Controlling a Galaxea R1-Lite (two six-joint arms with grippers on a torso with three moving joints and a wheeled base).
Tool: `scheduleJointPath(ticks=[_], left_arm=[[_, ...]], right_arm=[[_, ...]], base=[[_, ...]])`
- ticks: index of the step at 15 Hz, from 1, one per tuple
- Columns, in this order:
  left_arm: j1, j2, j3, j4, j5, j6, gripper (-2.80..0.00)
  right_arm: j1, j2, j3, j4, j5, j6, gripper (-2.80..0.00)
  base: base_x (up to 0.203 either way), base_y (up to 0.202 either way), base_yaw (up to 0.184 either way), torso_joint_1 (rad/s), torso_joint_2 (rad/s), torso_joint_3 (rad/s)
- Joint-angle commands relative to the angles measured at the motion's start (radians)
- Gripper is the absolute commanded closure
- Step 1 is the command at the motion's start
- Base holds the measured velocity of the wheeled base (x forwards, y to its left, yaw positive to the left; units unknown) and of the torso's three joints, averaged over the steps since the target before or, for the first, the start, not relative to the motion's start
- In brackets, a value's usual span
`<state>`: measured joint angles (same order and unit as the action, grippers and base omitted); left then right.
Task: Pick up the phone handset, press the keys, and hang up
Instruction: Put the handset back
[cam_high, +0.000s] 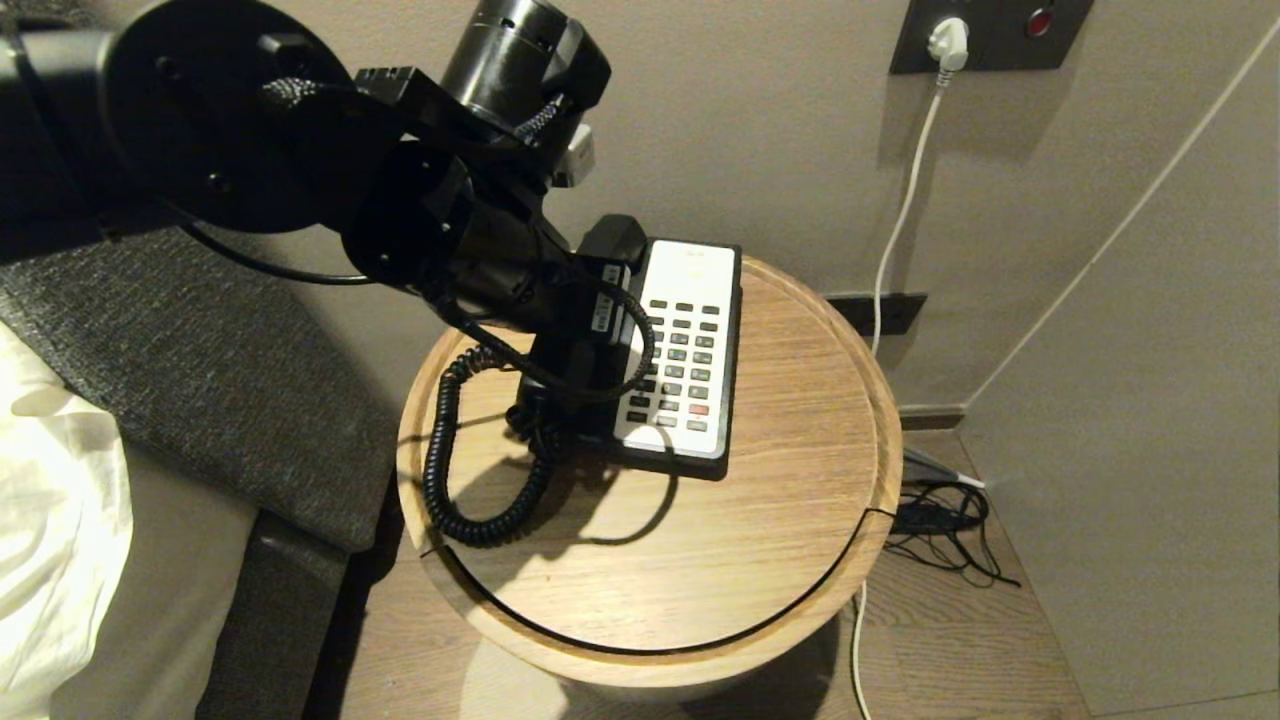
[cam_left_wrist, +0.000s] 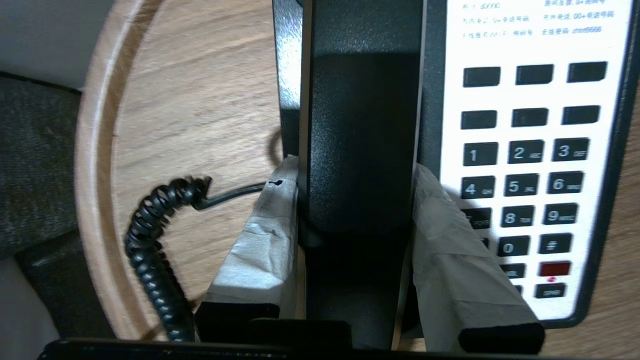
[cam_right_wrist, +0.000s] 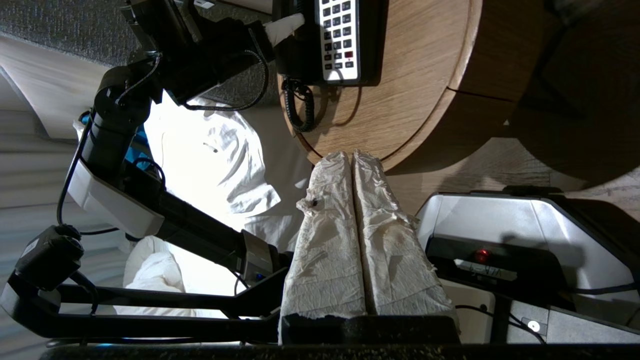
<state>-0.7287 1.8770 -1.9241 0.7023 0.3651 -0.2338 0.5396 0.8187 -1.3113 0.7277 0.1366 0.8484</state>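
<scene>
Left claw (cam_left_wrist: 355, 250) clamped on phone handset (cam_left_wrist: 362, 140) beside keypad, right claw (cam_right_wrist: 352, 165) closed, parked.

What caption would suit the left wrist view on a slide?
Left gripper closed on the phone handset, beside the phone base's keypad on the round wooden table.

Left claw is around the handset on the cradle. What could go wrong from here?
1. The coiled cord loops loosely on the round table beside the left claw; lifting the handset could snag it or drag the phone base.
2. One padded finger overlaps the keypad's edge, so it may press keys early.
3. The glossy handset may slip between the pads.
</scene>
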Motion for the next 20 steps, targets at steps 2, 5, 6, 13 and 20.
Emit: scheduleJointPath(ticks=[2,5,6,13,20], left_arm=[[-0.001,0.0,-0.001,0.007,0.0,-0.009,0.0],[0.0,0.004,-0.001,0.021,-0.002,-0.044,0.0],[0.002,0.004,-0.001,0.032,-0.006,-0.046,0.0],[0.0,0.018,-0.001,0.038,-0.031,-0.089,-2.8],[0.015,-0.074,0.002,0.057,-0.033,-0.094,-2.8]], right_arm=[[0.0,-0.008,0.009,0.004,0.001,0.003,0.0],[0.0,-0.007,0.014,0.003,0.001,0.001,0.0],[0.001,-0.008,0.017,0.003,0.001,0.001,0.0],[0.001,-0.009,0.04,-0.014,0.002,0.001,0.0],[0.002,-0.008,0.063,-0.037,0.026,-0.001,0.0]], base=[[0.0,0.0,0.0,0.0,0.0,0.0],[0.0,0.0,0.0,0.0,0.0,0.0],[0.0,0.0,0.0,0.0,0.0,0.0],[0.0,0.0,0.0,0.0,0.0,0.0],[0.0,0.0,0.0,0.0,0.0,0.0]])
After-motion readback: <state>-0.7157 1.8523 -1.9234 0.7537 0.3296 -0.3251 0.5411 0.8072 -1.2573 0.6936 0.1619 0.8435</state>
